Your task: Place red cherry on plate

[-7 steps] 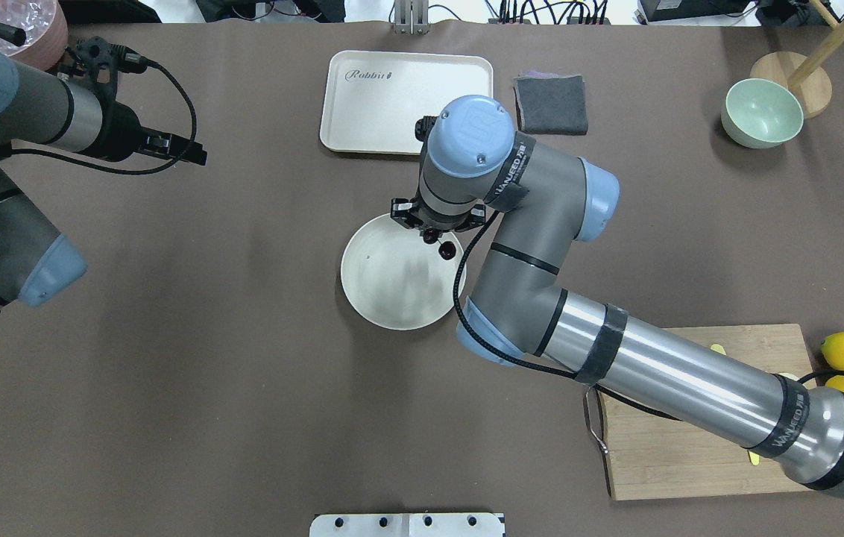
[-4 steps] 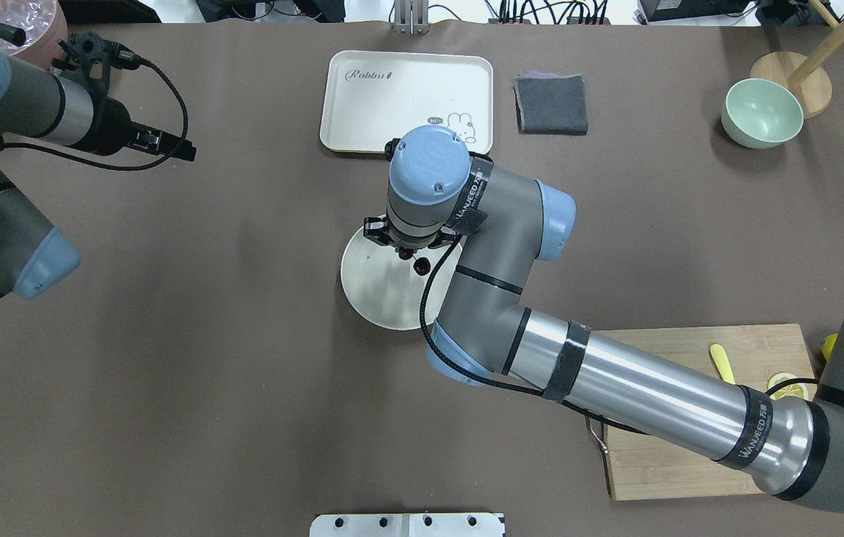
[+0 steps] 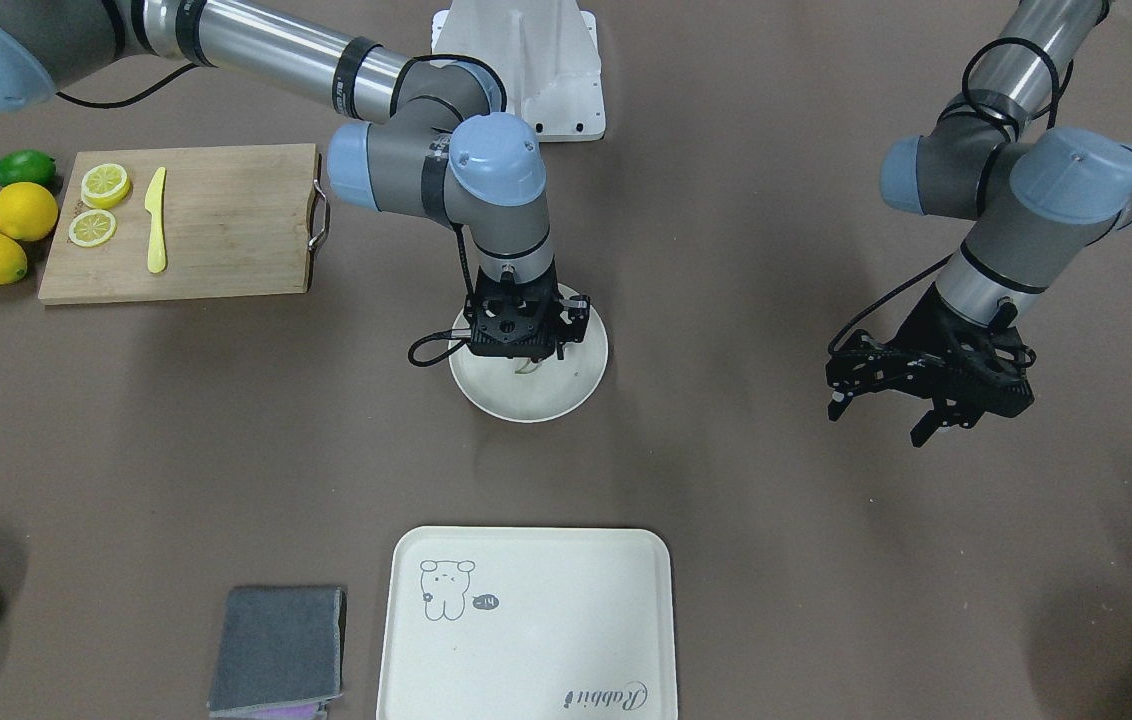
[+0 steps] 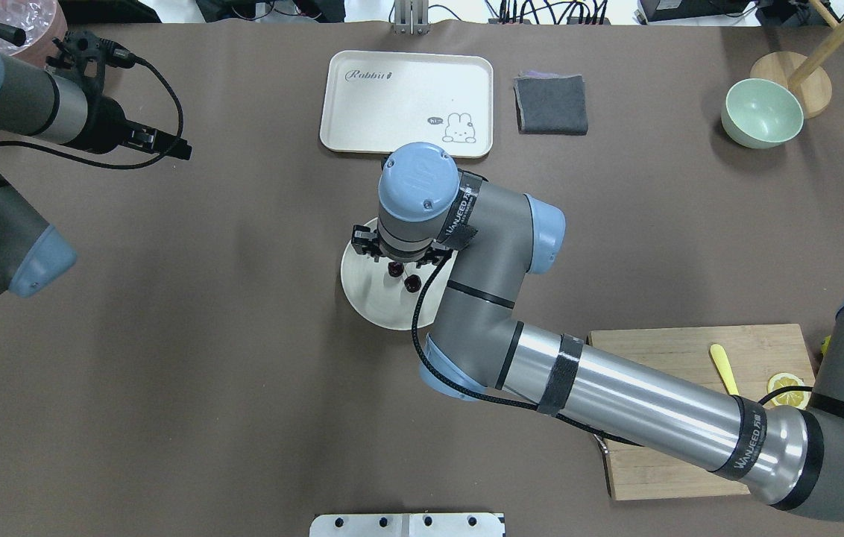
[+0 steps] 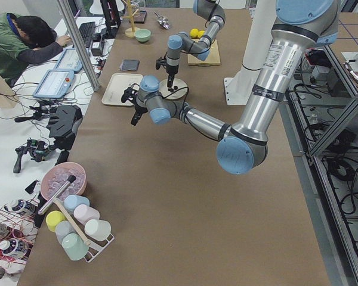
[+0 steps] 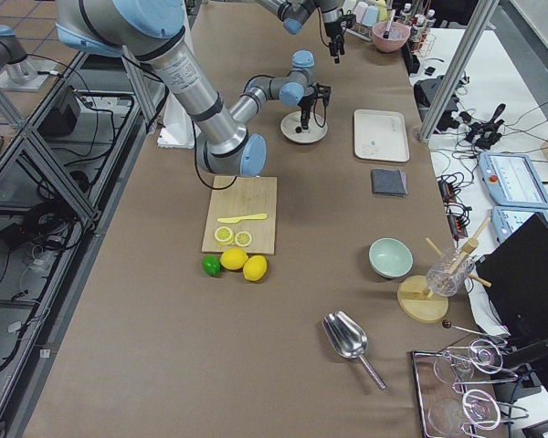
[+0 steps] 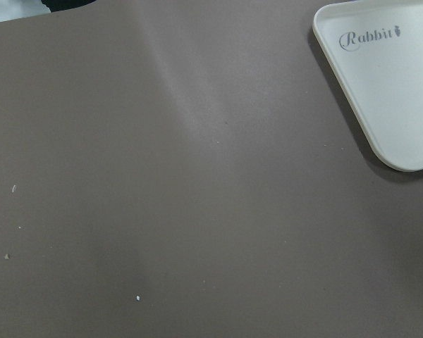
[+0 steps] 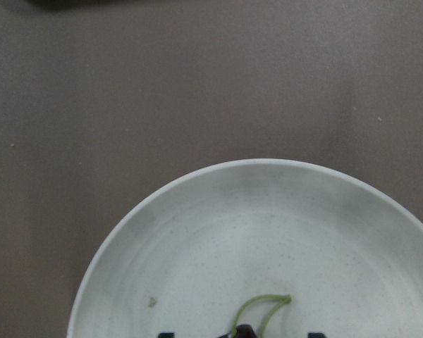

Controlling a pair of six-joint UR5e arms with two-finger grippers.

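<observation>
The right gripper (image 4: 400, 262) hangs low over the plate (image 4: 362, 298), pointing straight down, its fingers about half open and still opening, letting go of the red cherry (image 4: 412, 282). In the overhead view the two dark glossy fruits lie just by the gripper, on the inner part of the plate, on the side nearest the robot's right arm. The right wrist view shows a looped green stem against the plate's pale floor.

The left gripper (image 3: 876, 418) hovers well off to the robot's left of the plate, fingers spread wide and holding nothing.

The plate sits mid-way along a brown counter (image 4: 243, 373). Beyond the plate, away from the robot, lies a cream tray (image 4: 392, 97) with a rabbit drawing, and a folded grey cloth (image 4: 551, 104) beside it. To the robot's right of the plate is a wooden cutting board (image 3: 226, 230) carrying lemon slices (image 3: 106, 185) and a yellow knife (image 3: 156, 235). Past the counter's far edge from the plate, a person (image 5: 18, 42) leans over a desk
</observation>
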